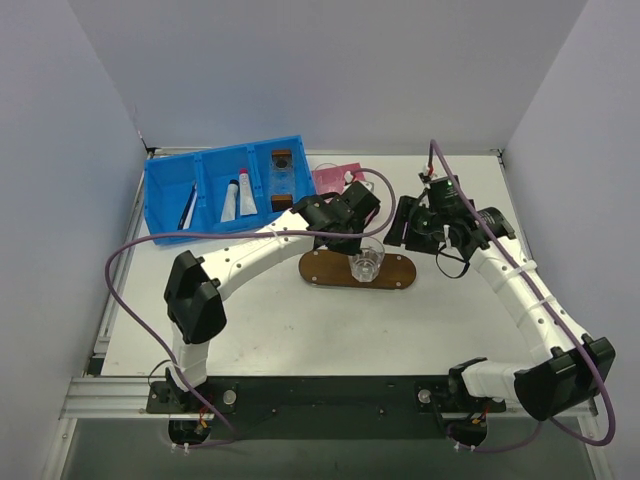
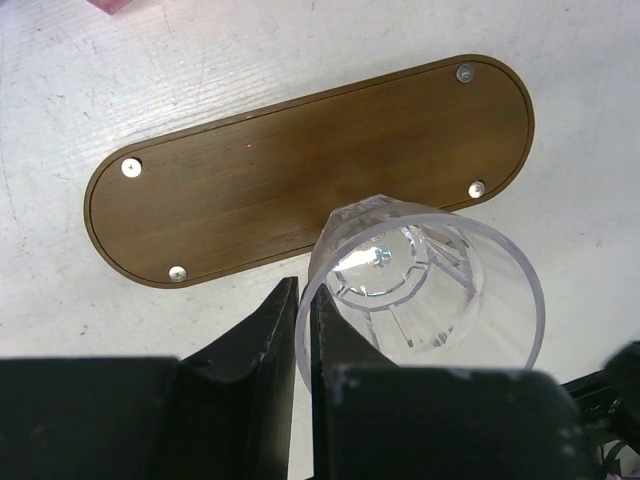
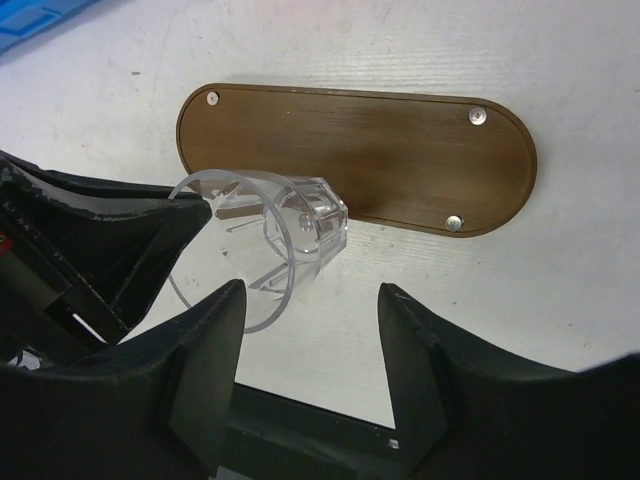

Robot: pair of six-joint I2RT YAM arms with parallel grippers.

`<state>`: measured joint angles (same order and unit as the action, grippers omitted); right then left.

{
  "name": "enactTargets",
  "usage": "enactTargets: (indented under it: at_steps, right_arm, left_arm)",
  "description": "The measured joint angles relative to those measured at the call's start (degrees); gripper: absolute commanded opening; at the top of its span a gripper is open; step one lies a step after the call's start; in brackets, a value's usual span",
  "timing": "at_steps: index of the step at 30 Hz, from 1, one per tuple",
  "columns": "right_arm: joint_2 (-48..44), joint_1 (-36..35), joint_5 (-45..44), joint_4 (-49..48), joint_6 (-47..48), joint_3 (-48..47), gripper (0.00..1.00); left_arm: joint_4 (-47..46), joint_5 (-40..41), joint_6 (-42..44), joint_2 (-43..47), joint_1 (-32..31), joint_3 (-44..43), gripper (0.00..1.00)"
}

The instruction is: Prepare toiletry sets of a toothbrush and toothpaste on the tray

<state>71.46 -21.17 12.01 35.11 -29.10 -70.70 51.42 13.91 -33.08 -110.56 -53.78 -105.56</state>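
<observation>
Two arms: both reach from the near edge of the white table (image 1: 280,330) toward its middle, the left from the left side, the right from the right.
Right gripper (image 3: 310,320): fingers spread wide apart, holding nothing; it hangs just off the tray's right end, facing the cup.
Left gripper (image 2: 305,300): fingers pressed together on the rim wall of the clear cup (image 2: 430,300), one inside the mouth and one outside.
Cup: empty and tilted, mouth toward the left wrist camera, faceted base over the tray's near long edge; whether the base touches the wood cannot be told.
Tray (image 2: 260,190): dark brown oval lying flat mid-table, a pale dot near each corner; its top is bare apart from the cup at its edge.
Pink box (image 1: 332,178): beyond the tray, partly hidden behind the left arm.
Blue bin (image 1: 165,200): far left corner, three compartments.
Toothpaste tubes (image 1: 229,203): two white tubes side by side in the bin's middle compartment, well apart from the tray; one has a pink cap.
Other bin contents: a thin dark stick (image 1: 188,210) in the left compartment, a clear case with brown ends (image 1: 281,177) in the right.
</observation>
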Motion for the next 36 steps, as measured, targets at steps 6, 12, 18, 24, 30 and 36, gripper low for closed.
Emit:
enactTargets:
  at_steps: [6,12,18,24,30,36]
  right_arm:
    - [2.1,-1.3,1.0,0.5,0.0,0.0,0.46]
    - [4.5,-3.3,-1.7,1.6,0.5,0.0,0.43]
    - [5.0,-5.2,-6.2,2.2,1.2,0.0,0.38]
    - [5.9,-5.9,-9.0,1.7,1.5,0.0,0.24]
    - [6.3,-6.4,-11.0,1.7,2.1,0.1,0.0]
    - [6.9,-6.7,-12.1,2.0,2.4,0.4,0.0]
  left_arm:
    - [-0.8,-0.9,-1.0,0.3,0.0,0.0,0.0]
    - [-1.8,-1.1,-1.2,0.3,0.0,0.0,0.0]
    - [-3.0,-1.4,-1.7,0.5,-0.1,0.0,0.0]
    - [-4.8,-2.2,-2.5,1.7,-0.4,1.0,0.0]
    - [-5.9,-2.7,-3.4,1.8,-1.0,1.4,0.0]
    - [-8.5,-2.5,-3.7,2.6,-1.4,3.2,0.07]
